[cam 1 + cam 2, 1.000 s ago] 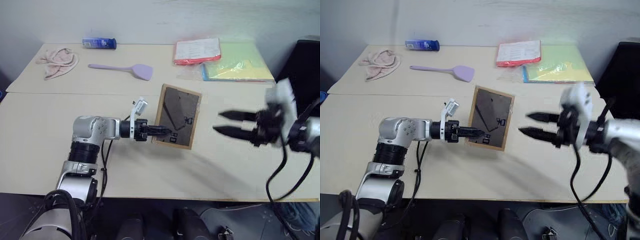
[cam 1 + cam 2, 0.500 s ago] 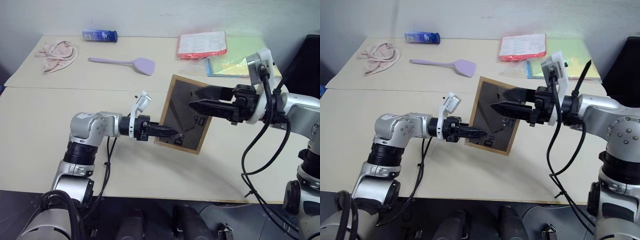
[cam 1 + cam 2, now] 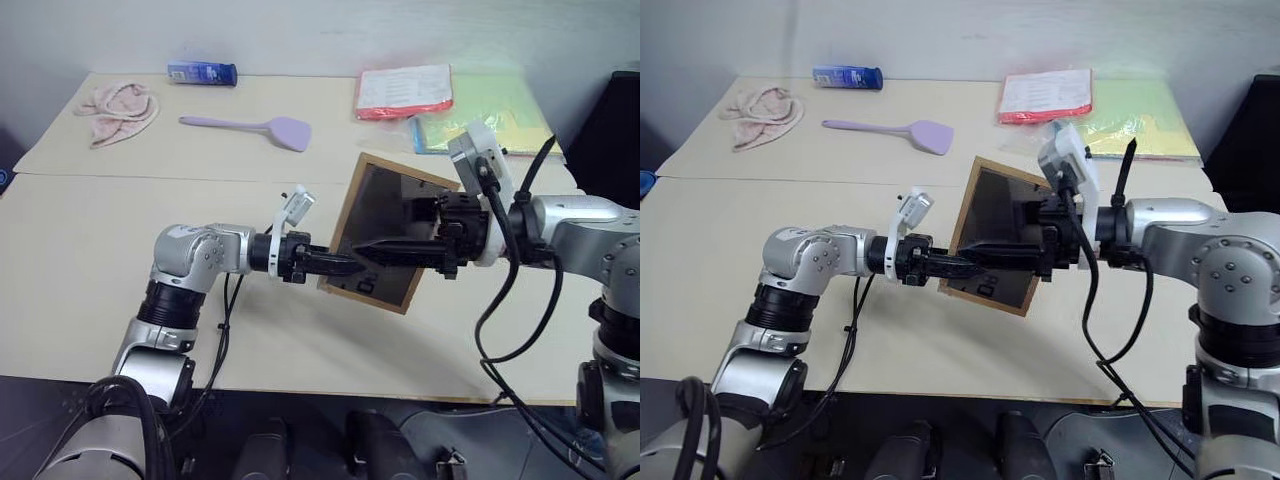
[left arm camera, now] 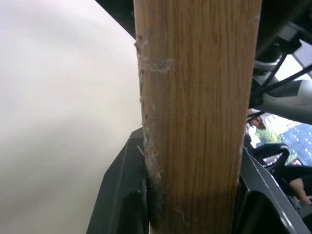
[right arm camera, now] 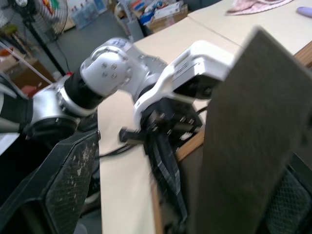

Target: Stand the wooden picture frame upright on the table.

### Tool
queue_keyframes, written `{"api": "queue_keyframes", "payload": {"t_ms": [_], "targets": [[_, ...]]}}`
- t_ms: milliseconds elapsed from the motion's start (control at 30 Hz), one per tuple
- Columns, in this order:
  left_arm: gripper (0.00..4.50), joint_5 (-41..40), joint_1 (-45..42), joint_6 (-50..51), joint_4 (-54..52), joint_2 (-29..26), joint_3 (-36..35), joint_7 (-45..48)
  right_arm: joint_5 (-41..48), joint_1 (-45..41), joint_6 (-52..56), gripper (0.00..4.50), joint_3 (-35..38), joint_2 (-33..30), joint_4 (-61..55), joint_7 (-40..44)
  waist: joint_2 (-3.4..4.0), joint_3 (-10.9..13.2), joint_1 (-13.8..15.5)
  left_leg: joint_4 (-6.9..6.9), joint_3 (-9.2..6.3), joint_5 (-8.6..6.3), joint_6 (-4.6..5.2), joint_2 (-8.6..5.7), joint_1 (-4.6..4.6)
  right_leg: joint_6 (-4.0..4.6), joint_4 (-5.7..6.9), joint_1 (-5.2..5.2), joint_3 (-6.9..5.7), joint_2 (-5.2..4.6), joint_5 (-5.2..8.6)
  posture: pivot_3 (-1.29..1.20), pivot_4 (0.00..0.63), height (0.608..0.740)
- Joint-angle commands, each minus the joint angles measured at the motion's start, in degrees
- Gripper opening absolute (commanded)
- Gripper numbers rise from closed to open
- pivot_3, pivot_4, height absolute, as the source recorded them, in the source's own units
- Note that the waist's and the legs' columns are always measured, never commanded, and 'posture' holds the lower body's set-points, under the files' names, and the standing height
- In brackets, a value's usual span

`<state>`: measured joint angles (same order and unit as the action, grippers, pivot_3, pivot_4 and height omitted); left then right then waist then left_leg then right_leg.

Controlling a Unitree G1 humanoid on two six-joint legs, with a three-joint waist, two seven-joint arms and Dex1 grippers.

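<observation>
Light wood frames a dark grey backing on the wooden picture frame (image 3: 383, 233), which hangs tilted in the air above the pale worktop (image 3: 90, 260), its back toward the camera and its lower corner nearest the surface.

The left gripper (image 3: 340, 268) has its jaws clamped on the frame's left edge; in the left wrist view the wood rail (image 4: 197, 117) runs straight up between the two black fingers (image 4: 122, 195), pinched tight.

The right gripper (image 3: 385, 250) reaches across the frame's grey back from the opposite side, its jaws spread wide and holding nothing. In the right wrist view one finger (image 5: 73, 180) stands on one side of the dark fold-out stand (image 5: 243, 141), with the panel lying in the gap.

As a judgement, the frame is light and stiff, so a narrow edge pinch carries it, but it can pivot in that grip. If there is glass in front it would be fragile, so it should be lowered gently. The wood rails are the safe place to take hold; the thin stand likely hinges easily and should be drawn outward from its free end, away from the frame.
</observation>
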<state>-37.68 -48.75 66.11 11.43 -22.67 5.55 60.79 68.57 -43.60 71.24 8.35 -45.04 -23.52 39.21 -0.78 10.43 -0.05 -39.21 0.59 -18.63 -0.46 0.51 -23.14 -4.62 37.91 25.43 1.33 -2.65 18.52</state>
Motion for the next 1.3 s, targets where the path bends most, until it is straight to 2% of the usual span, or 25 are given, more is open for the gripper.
{"api": "queue_keyframes", "payload": {"t_ms": [33, 133, 467, 767, 867, 967, 1067, 1100, 1167, 1200, 1300], "targets": [[1.30, -0.6, -1.6, -1.3, 0.2, -0.4, -1.3, 0.6, 2.5, 1.2, -1.6, 4.47, 3.2, -2.6, -3.5, 2.7, 0.00, 0.0, 0.0, 0.00, 0.00, 0.00, 0.00, 0.00, 0.00, -0.01, 0.00, 0.00, 0.00, 0.00, -0.01, 0.00, 0.150, 0.740], [1.30, -1.0, -2.2, -0.8, 1.3, -0.6, -2.0, 0.4, 3.2, 3.0, -2.5, 4.47, 4.3, -4.5, -4.8, 4.2, 0.00, 0.0, 0.0, 0.00, 0.00, 0.00, 0.01, -0.01, 0.00, -0.02, 0.00, 0.00, 0.01, 0.00, -0.01, 0.00, 0.150, 0.740], [1.30, -1.8, -3.1, 0.1, 1.4, -1.1, -2.2, 1.1, -4.9, 5.2, -8.6, 4.47, 1.9, -6.6, -4.7, 5.0, 0.00, 0.0, 0.0, -0.01, 0.02, 0.01, 0.00, -0.02, 0.02, -0.02, 0.04, 0.00, 0.03, 0.01, -0.01, 0.00, 0.150, 0.740], [1.30, -2.2, -2.8, 0.8, 0.9, -2.5, -2.8, 1.7, -9.6, 8.5, -11.9, 4.47, 5.2, -15.1, -2.9, 11.6, 0.00, 0.0, 0.1, -0.01, 0.02, 0.01, 0.01, -0.04, 0.01, -0.02, 0.04, 0.00, 0.03, 0.01, -0.01, 0.00, 0.150, 0.740], [1.30, -2.7, -2.8, 1.7, 0.9, -3.2, -3.5, 1.6, -14.3, 13.2, -16.2, 4.47, 8.5, -20.3, -3.0, 16.6, 0.00, 0.0, 0.2, -0.01, 0.03, 0.01, 0.01, -0.06, 0.01, -0.02, 0.03, 0.00, 0.04, 0.01, -0.01, 0.00, 0.150, 0.740], [1.30, -3.4, -2.7, 3.2, 0.5, -4.1, -3.8, 1.9, -29.4, 20.7, -32.5, 4.47, 8.2, -23.4, -2.2, 19.7, 0.00, 0.0, 0.2, -0.01, 0.04, 0.01, 0.02, -0.07, 0.02, -0.02, 0.02, -0.01, 0.04, 0.03, -0.01, 0.00, 0.150, 0.740], [1.30, -4.7, -2.7, 5.3, -0.6, -4.4, -4.3, 1.9, -55.2, 26.3, -71.4, 4.47, 3.2, -22.7, 5.4, 18.0, -0.01, 0.0, 0.0, -0.02, 0.12, 0.01, 0.03, -0.12, 0.04, -0.08, 0.05, -0.01, 0.15, 0.07, -0.04, 0.00, 0.150, 0.740], [1.30, -5.1, -2.8, 5.9, -0.8, -4.3, -4.5, 1.8, -60.4, 26.6, -81.7, 4.47, 2.1, -21.8, 8.4, 17.0, -0.01, 0.0, -0.1, -0.02, 0.23, 0.02, 0.04, -0.17, 0.08, -0.11, 0.07, 0.00, 0.27, 0.08, -0.06, 0.00, 0.150, 0.740], [1.30, -5.8, -3.0, 7.0, -1.3, -3.9, -4.9, 1.2, -71.8, 23.6, -102.2, 4.47, -1.1, -18.8, 16.7, 10.0, -0.01, 0.0, -0.3, -0.02, 0.40, 0.03, 0.05, -0.19, 0.17, -0.17, 0.09, 0.01, 0.43, 0.12, -0.09, 0.00, 0.150, 0.740], [1.30, -6.3, -3.1, 7.9, -1.5, -3.5, -5.1, 0.8, -79.9, 20.7, -110.6, 4.47, -3.1, -17.3, 21.1, 3.5, -0.01, 0.0, -0.4, -0.02, 0.51, 0.03, 0.05, -0.17, 0.27, -0.17, 0.13, 0.00, 0.52, 0.13, -0.09, 0.00, 0.150, 0.740], [1.30, -7.4, -3.2, 10.1, -1.9, -2.7, -5.9, -0.1, -98.5, 13.3, -125.8, 4.47, -6.3, -12.5, 30.6, -12.8, -0.01, 0.0, -0.9, -0.01, 0.71, 0.05, 0.02, -0.17, 0.45, -0.18, 0.28, 0.01, 0.72, 0.09, -0.10, 0.00, 0.150, 0.740]]}}
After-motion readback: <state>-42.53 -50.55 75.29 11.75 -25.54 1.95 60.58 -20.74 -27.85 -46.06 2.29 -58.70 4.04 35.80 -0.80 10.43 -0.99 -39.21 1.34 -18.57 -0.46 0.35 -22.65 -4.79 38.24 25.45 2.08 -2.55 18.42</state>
